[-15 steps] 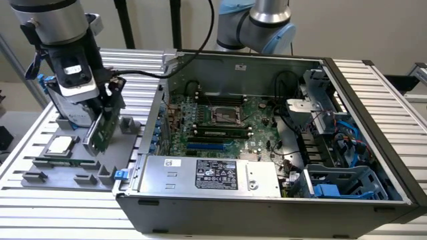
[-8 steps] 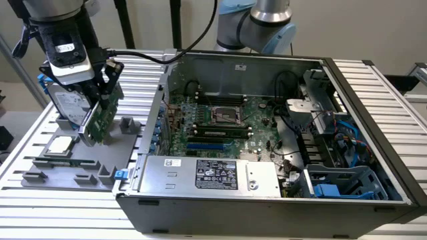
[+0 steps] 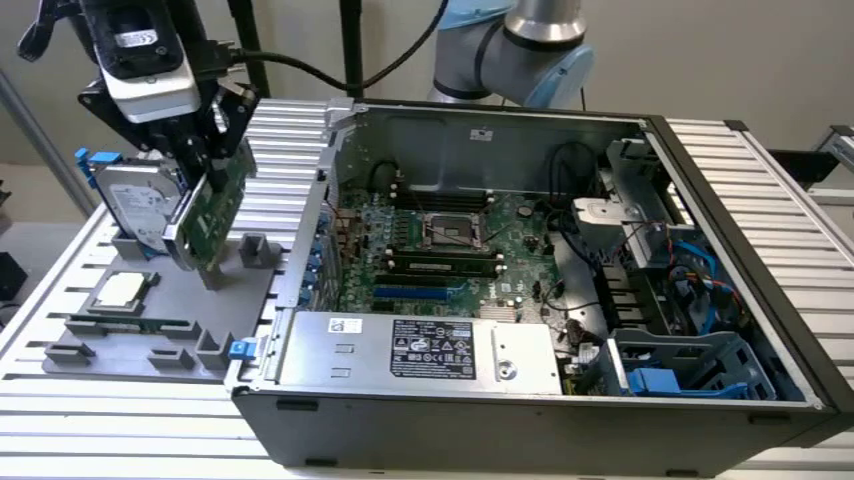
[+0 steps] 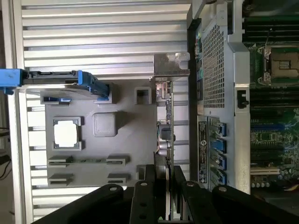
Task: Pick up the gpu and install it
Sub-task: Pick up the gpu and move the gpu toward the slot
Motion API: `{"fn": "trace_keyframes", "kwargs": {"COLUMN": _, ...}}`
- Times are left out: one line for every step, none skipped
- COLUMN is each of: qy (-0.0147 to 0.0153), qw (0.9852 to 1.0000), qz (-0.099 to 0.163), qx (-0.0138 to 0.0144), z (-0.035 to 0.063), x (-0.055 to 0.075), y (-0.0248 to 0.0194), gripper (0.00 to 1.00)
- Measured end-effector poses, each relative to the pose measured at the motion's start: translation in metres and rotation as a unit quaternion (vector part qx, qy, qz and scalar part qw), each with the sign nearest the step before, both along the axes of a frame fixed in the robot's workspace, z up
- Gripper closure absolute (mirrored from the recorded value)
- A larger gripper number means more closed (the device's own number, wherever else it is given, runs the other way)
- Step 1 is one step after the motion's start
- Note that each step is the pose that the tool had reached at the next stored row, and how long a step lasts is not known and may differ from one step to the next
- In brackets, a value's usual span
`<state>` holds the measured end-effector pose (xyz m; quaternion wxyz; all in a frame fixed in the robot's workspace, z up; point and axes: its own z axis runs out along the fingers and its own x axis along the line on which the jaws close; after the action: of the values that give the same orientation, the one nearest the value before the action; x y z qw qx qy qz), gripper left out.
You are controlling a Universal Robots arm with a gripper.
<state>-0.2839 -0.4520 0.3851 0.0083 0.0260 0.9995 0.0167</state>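
Dark grey, the open computer case sits with its motherboard bared. At the exterior view's left lies a grey parts tray, a hard drive standing in it. Just beside that drive the gpu hangs tilted over the tray, the gripper clamped on its upper edge.

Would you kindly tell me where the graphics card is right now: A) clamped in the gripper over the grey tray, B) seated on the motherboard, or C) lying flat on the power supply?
A: the gripper is shut on the graphics card beside the hard drive, outside the computer case.
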Motion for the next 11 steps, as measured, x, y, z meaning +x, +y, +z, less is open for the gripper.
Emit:
{"fn": "trace_keyframes", "kwargs": {"qy": 0.0001, "qw": 1.0000, "qz": 0.000, "qx": 0.0005, "z": 0.0045, "x": 0.004, "y": -0.0006, "gripper": 1.00}}
{"fn": "trace_keyframes", "kwargs": {"qy": 0.0000, "qw": 1.0000, "qz": 0.000, "qx": 0.0012, "z": 0.0091, "x": 0.007, "y": -0.0011, "gripper": 1.00}}
{"fn": "trace_keyframes", "kwargs": {"qy": 0.0000, "qw": 1.0000, "qz": 0.001, "qx": 0.0018, "z": 0.0137, "x": 0.011, "y": -0.0017, "gripper": 1.00}}
{"fn": "trace_keyframes", "kwargs": {"qy": 0.0000, "qw": 1.0000, "qz": 0.001, "qx": 0.0025, "z": 0.0182, "x": 0.015, "y": -0.0023, "gripper": 1.00}}
{"fn": "trace_keyframes", "kwargs": {"qy": 0.0000, "qw": 1.0000, "qz": 0.001, "qx": 0.0032, "z": 0.0229, "x": 0.020, "y": -0.0029, "gripper": 1.00}}
{"fn": "trace_keyframes", "kwargs": {"qy": 0.0001, "qw": 1.0000, "qz": 0.001, "qx": 0.0038, "z": 0.0274, "x": 0.024, "y": -0.0034, "gripper": 1.00}}
{"fn": "trace_keyframes", "kwargs": {"qy": 0.0001, "qw": 1.0000, "qz": 0.001, "qx": 0.0046, "z": 0.0320, "x": 0.029, "y": -0.0039, "gripper": 1.00}}
{"fn": "trace_keyframes", "kwargs": {"qy": 0.0001, "qw": 1.0000, "qz": 0.001, "qx": 0.0053, "z": 0.0364, "x": 0.033, "y": -0.0042, "gripper": 1.00}}
{"fn": "trace_keyframes", "kwargs": {"qy": 0.0002, "qw": 1.0000, "qz": 0.001, "qx": 0.0061, "z": 0.0407, "x": 0.037, "y": -0.0045, "gripper": 1.00}}
{"fn": "trace_keyframes", "kwargs": {"qy": 0.0003, "qw": 1.0000, "qz": 0.001, "qx": 0.0070, "z": 0.0454, "x": 0.042, "y": -0.0047, "gripper": 1.00}}
{"fn": "trace_keyframes", "kwargs": {"qy": 0.0005, "qw": 1.0000, "qz": 0.001, "qx": 0.0076, "z": 0.0489, "x": 0.047, "y": -0.0048, "gripper": 1.00}}
